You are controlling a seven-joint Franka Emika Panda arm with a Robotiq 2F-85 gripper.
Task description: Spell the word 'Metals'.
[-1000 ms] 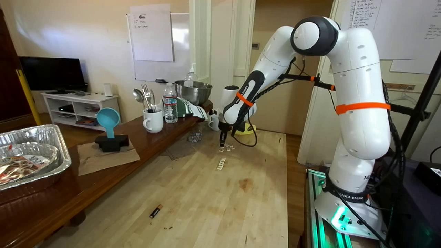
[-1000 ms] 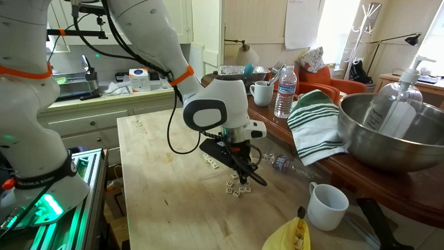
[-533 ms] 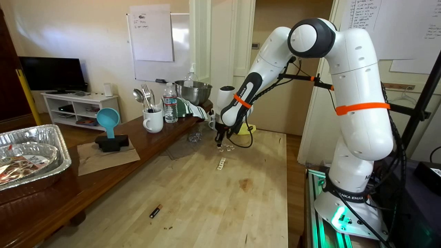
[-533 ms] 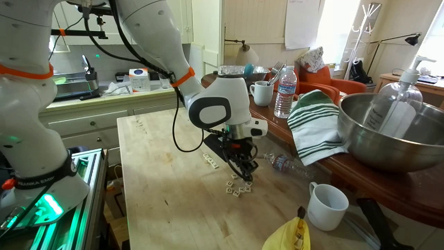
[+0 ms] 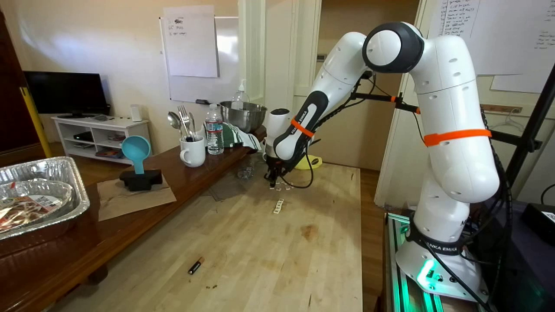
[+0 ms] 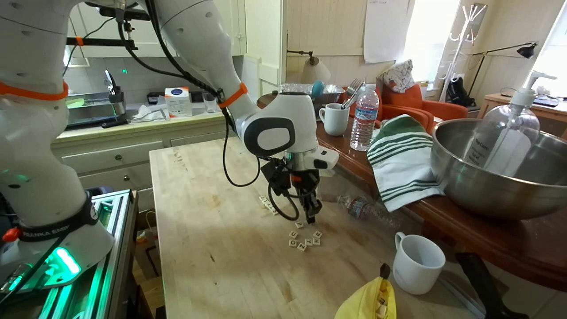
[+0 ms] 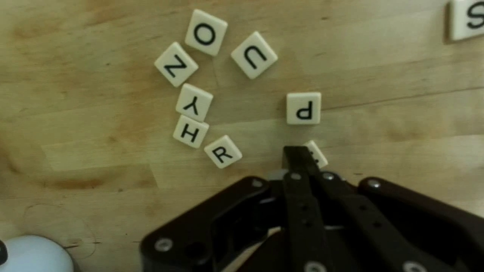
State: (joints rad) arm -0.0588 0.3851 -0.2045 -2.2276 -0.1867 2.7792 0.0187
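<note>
Cream letter tiles lie loose in the wrist view: O (image 7: 206, 33), Z or N (image 7: 176, 65), U (image 7: 254, 55), Y (image 7: 194, 102), H (image 7: 191, 131), R (image 7: 223, 152) and P (image 7: 304, 108). Another tile (image 7: 317, 153) is partly hidden behind the fingertips, its letter unreadable. The loose group also shows in an exterior view (image 6: 308, 242). A straight row of tiles lies in both exterior views (image 5: 279, 206) (image 6: 266, 201); its S tile (image 7: 467, 19) shows in the wrist view. My gripper (image 7: 297, 151) points down, shut, with nothing seen between its fingers, just over the table at the group's edge (image 6: 311, 219) (image 5: 271, 182).
A clear bottle (image 6: 361, 207) lies on the table by the raised dark shelf (image 6: 354, 159). A white mug (image 6: 418, 263) and a yellow pouch (image 6: 370, 299) stand near the tiles. A battery (image 5: 196, 265) lies farther along the table. A metal bowl (image 6: 469, 186) stands on the shelf.
The gripper has moved leftward in one exterior view and the wrist has turned. It has drawn away from the R tile, which now shows fully. The tiles look unmoved.
</note>
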